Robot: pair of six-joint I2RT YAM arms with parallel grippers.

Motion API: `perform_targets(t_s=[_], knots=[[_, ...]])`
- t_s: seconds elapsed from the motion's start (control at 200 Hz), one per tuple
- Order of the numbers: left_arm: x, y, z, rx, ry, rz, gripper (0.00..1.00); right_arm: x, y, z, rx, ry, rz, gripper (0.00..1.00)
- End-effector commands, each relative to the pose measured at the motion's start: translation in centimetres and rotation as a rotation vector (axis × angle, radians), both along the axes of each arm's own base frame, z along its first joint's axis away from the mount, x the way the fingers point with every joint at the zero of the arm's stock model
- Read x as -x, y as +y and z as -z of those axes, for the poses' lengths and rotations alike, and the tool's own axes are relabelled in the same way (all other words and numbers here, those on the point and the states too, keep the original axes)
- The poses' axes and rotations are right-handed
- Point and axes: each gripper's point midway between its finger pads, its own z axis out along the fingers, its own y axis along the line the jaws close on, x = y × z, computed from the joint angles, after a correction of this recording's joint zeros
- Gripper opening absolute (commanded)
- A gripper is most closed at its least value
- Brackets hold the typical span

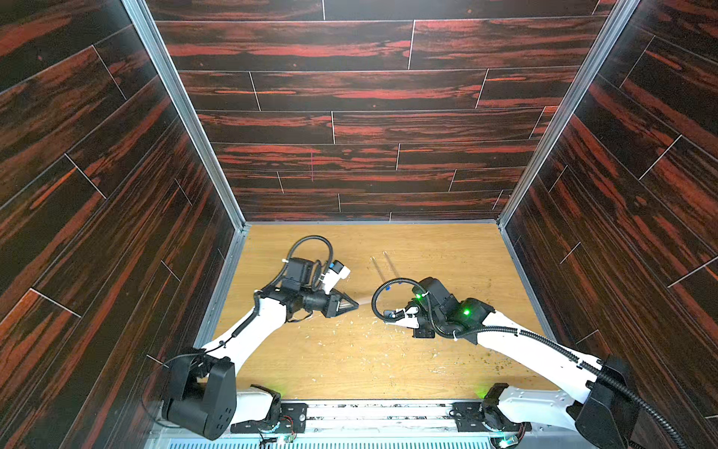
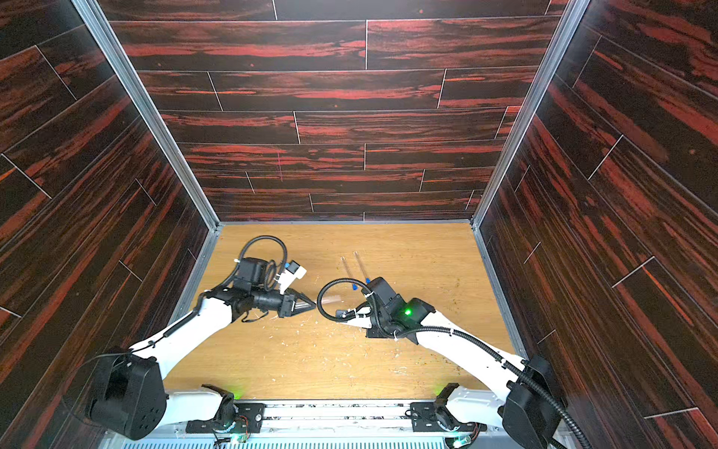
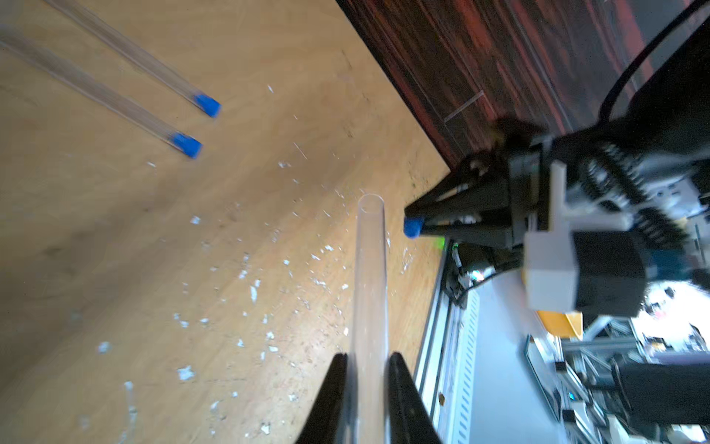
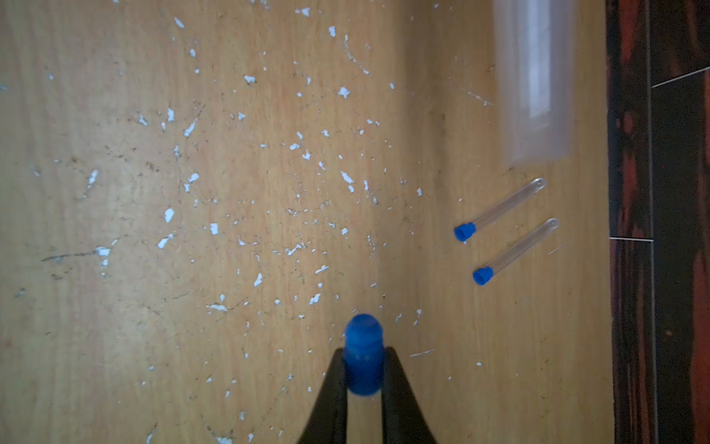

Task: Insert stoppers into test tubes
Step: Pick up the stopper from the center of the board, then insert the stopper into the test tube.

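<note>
Above the surface [image 3: 115, 250]: left jaws clamped on open tube [image 3: 369, 269], long axis pointing toward right jaws. Those pinch a stopper [image 3: 413, 227] just beside the tube mouth, off its axis; needs lining up, I'd say. Two capped tubes [image 4: 503, 207] lie aside on the surface.

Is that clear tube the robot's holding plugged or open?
Open: the held tube shows a bare round mouth; its blue stopper sits apart in the right hand.

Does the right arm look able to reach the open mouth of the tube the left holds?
Probably yes: the stopper in the right gripper sits close beside the open mouth of the tube, with nothing between.
</note>
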Motion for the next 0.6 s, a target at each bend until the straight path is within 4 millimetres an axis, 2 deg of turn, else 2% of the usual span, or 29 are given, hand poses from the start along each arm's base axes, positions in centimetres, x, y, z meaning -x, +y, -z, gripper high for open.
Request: perform_targets(t_s=[0.0,0.286,0.591], knots=[[0.6,-0.9,0.0,-0.01,-0.019,0.056,0.04,-0.4,0.5,-1.8,-0.042,-0.03,-0.007,0.11],[1.7,-2.9,0.2,-0.005,0.003,0.135,0.03,0.1,1.0,-1.7,-0.069,-0.01,-0.019,0.11],[2.3,-3.6,-0.5,0.017,0.016,0.172,0.03,0.3,0.9,-1.4,-0.072,-0.007,-0.022,0.11]])
